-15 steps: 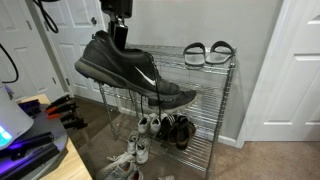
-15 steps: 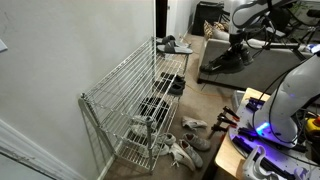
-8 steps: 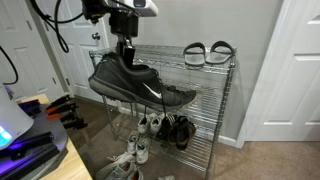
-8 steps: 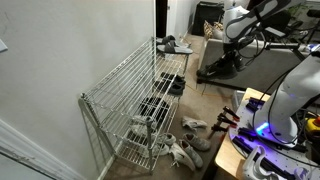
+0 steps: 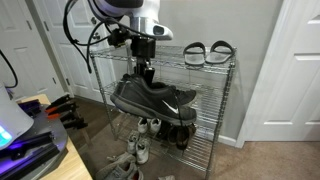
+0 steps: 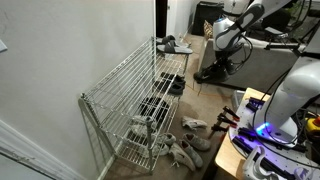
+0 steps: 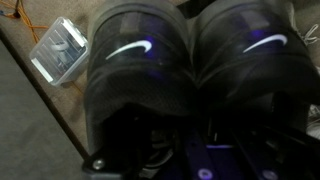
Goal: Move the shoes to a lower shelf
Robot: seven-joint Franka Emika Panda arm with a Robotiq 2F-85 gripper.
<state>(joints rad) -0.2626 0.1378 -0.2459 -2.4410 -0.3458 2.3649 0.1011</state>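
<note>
Pinching 2 black, white-swooshed shoes (image 5: pixel 155 98), apparently by their collars, the end effector (image 5: pixel 147 74) hangs.

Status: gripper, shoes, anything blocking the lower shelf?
Gripper shut on shoes. Pair airborne, short of lower shelf. Grey sandals on top tier, off the path.

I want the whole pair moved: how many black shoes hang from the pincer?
2 black shoes, side by side in the wrist view, held together in front of the rack. None looks hidden.
</note>
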